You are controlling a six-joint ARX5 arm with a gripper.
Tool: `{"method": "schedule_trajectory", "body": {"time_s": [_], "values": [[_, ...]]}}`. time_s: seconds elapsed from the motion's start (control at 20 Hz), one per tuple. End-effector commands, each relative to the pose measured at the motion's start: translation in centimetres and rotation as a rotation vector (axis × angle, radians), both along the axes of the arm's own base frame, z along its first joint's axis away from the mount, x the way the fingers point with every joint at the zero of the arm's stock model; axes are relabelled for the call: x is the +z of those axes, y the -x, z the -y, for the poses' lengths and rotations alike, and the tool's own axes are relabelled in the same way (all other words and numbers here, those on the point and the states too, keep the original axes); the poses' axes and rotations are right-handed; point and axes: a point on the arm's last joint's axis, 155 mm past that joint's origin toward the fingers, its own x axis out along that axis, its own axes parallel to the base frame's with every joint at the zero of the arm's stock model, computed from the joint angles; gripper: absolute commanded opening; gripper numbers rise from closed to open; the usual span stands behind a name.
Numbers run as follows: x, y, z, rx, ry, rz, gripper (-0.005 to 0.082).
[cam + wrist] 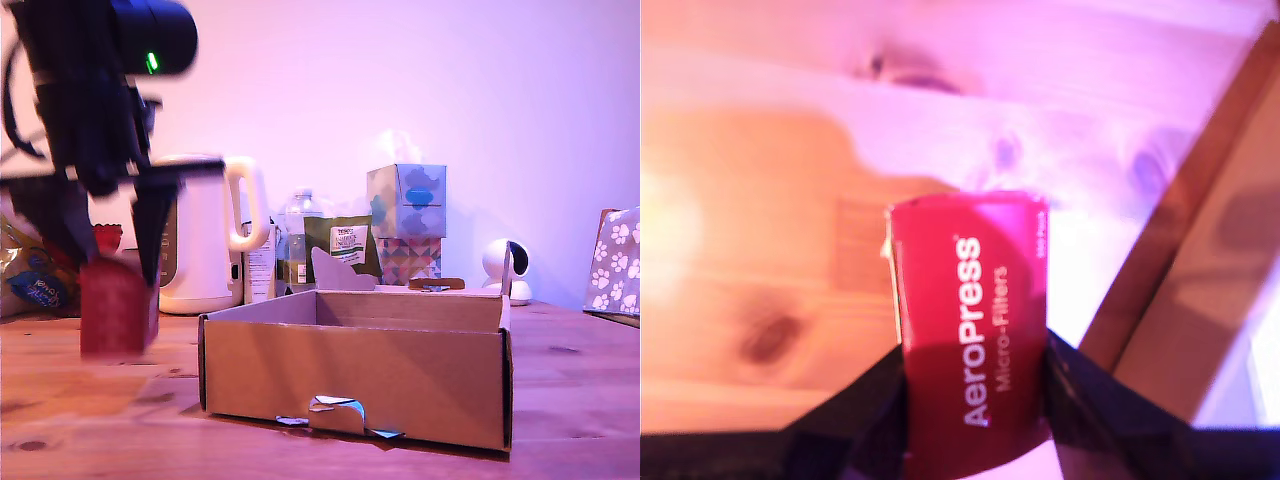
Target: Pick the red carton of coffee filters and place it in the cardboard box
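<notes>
Hanging at about nine o'clock in the exterior view, the red carton of coffee filters (pixel 118 308) is held by the gripper (pixel 110 255) of the dark arm (pixel 85 95); the jaws are clamped on its two sides; the carton looks lifted just off the wooden table (pixel 580 400), though blur makes that hard to tell. In the wrist view the carton (pixel 970 320) is seen between the black fingers (pixel 875 405), and "AeroPress Micro-Filters" can be read on it in white; a wall of the cardboard box (pixel 1200 290) is seen beside it, at about three o'clock. In the exterior view the cardboard box (pixel 355 380) is set at the middle, just to the exterior view's right of the carton and apart from it; a torn notch is cut in its near wall. Behind, at about twelve o'clock, a white kettle (pixel 205 235), a green packet (pixel 345 250) and a patterned tissue box (pixel 407 222) are lined up; a small white camera (pixel 507 268) is seen at about three o'clock.
</notes>
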Motion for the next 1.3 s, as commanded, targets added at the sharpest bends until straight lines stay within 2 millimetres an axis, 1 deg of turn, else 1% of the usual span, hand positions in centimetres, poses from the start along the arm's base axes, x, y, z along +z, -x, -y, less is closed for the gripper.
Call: {"method": "schedule_trajectory", "body": {"time_s": [0.0, 0.1, 0.2, 0.25, 0.35, 0.4, 0.5, 0.65, 0.75, 0.9, 1.0, 1.1, 1.25], "values": [[3.0, -0.1, 0.4, -0.072, 0.012, 0.088, 0.0158], [5.1, -0.2, 0.3, -0.133, -0.002, 0.160, 0.0158], [6.8, -0.4, 0.4, -0.194, -0.021, 0.227, 0.0158], [7.3, -0.5, 0.7, -0.210, -0.017, 0.250, 0.0158], [8.1, -1.0, 1.9, -0.293, -0.020, 0.303, 0.0158], [8.5, -1.3, 2.8, -0.334, -0.019, 0.333, 0.0158], [9.7, -1.8, 5.1, -0.403, 0.009, 0.410, 0.0158], [11.9, -2.0, 9.9, -0.548, 0.098, 0.535, 0.0158], [12.8, -1.9, 12.7, -0.617, 0.146, 0.599, 0.0158], [12.5, -1.7, 15.9, -0.698, 0.181, 0.640, 0.0158], [11.3, -1.5, 17.8, -0.738, 0.209, 0.628, 0.0158], [10.0, -1.3, 19.0, -0.761, 0.212, 0.612, 0.0158], [8.5, -1.0, 19.9, -0.802, 0.192, 0.597, 0.0158]]}}
